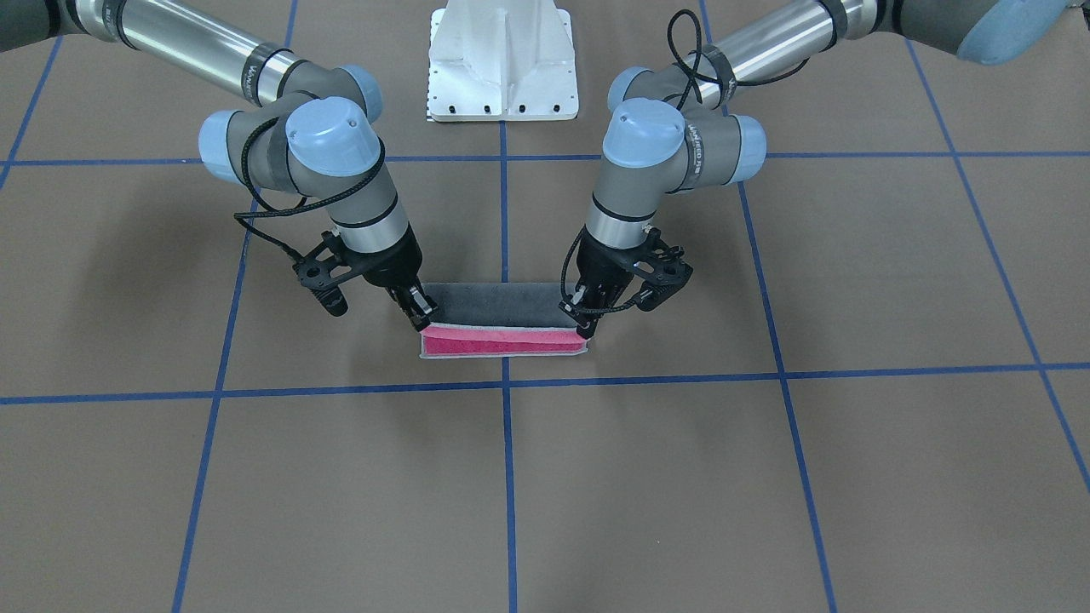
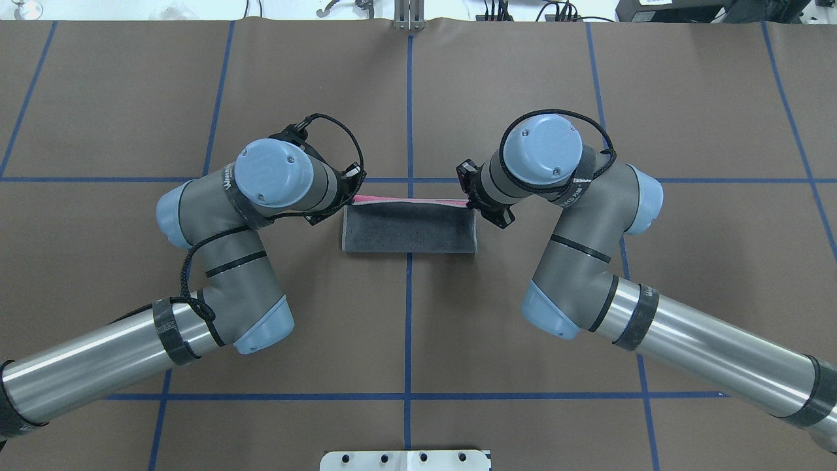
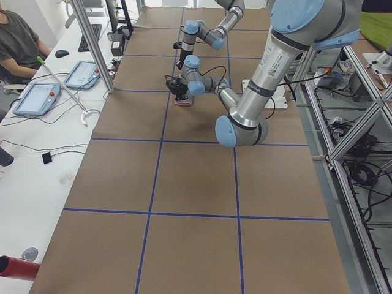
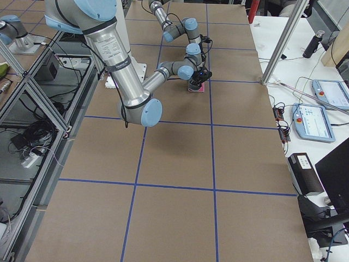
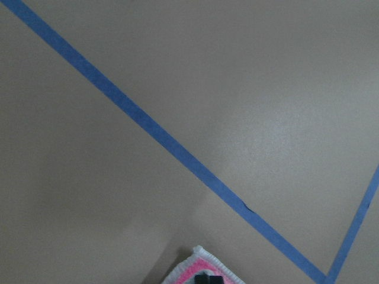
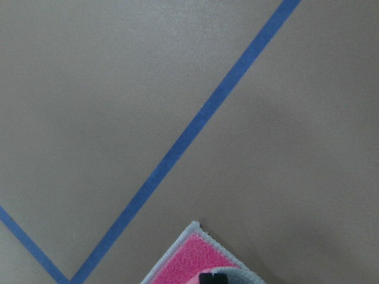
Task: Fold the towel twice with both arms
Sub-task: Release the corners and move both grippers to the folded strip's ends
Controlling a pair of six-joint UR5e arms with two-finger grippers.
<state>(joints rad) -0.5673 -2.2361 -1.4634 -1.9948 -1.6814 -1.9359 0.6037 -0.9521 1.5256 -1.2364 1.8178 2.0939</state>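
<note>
The towel (image 1: 502,304) lies at the table's middle, folded over itself, grey face up, with a pink strip (image 1: 502,341) showing along the edge far from the robot. In the overhead view the towel (image 2: 409,229) is a grey rectangle with a thin pink line at its far edge. My left gripper (image 1: 586,328) is shut on the far corner of the grey layer on its side. My right gripper (image 1: 421,317) pinches the opposite far corner. Each wrist view shows a pink, grey-bordered corner (image 5: 198,269) (image 6: 189,254) at the bottom edge.
The white pedestal base (image 1: 502,60) stands behind the towel on the robot's side. Blue tape lines (image 1: 504,477) grid the brown table. Beside the table is a desk with tablets (image 3: 37,98), where a person (image 3: 18,43) sits.
</note>
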